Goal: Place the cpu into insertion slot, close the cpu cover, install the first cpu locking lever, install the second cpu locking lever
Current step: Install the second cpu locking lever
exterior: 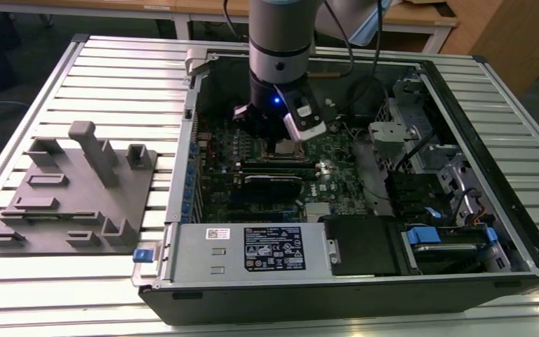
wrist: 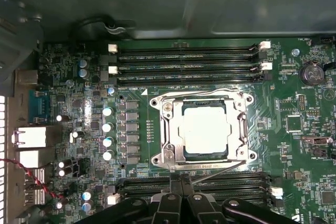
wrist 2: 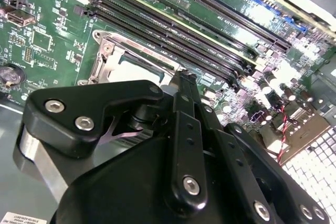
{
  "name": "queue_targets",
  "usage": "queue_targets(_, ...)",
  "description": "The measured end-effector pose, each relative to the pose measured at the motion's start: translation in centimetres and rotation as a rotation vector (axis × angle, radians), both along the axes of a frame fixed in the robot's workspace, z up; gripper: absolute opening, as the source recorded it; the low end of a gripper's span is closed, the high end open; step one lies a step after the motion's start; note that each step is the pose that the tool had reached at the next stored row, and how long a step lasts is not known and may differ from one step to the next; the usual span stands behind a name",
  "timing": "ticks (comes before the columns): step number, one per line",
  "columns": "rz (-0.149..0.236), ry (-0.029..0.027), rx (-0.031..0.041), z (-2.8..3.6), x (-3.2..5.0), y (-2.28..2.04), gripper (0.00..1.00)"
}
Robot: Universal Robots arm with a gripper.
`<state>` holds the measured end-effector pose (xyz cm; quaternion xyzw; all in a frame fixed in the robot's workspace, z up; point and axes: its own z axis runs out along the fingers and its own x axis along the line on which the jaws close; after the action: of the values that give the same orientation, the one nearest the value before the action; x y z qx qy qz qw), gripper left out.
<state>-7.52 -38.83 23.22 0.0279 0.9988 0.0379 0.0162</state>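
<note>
Cpu [wrist: 206, 128] seated in insertion slot [wrist: 242, 128] — claw [wrist: 181, 182] just beside.

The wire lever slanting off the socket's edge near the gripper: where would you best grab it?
Probably at its free end, nearest the gripper, coming down from above. The lever is a thin wire slanting away from the cpu cover, so that end stands over the black memory slots; the rest hugs the frame.
</note>
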Motion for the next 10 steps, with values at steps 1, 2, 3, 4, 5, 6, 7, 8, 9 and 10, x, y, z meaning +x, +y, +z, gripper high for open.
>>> queue_targets(1, 0.0, 0.0, -0.0001, -0.03, 0.0, 0.0, 0.11)
queue_targets(2, 0.0, 0.0001, -0.0002, -0.02, 0.0, 0.0, 0.11)
queue_targets(3, 0.0, 0.0001, -0.0002, -0.03, 0.0, 0.0, 0.11)
queue_targets(4, 0.0, 0.0001, -0.0003, -0.03, 0.0, 0.0, 0.11)
queue_targets(5, 0.0, 0.0001, -0.0003, -0.04, 0.0, 0.0, 0.11)
queue_targets(6, 0.0, 0.0, -0.0002, -0.07, 0.0, 0.0, 0.11)
queue_targets(7, 0.0, -0.0003, 0.0001, -0.13, -0.02, 0.0, 0.11)
queue_targets(8, 0.0, -0.0002, -0.0001, -0.18, -0.05, 0.0, 0.11)
queue_targets(9, 0.0, 0.0, -0.0003, -0.21, -0.05, 0.0, 0.11)
queue_targets(10, 0.0, 0.0, -0.0002, -0.27, -0.05, 0.0, 0.11)
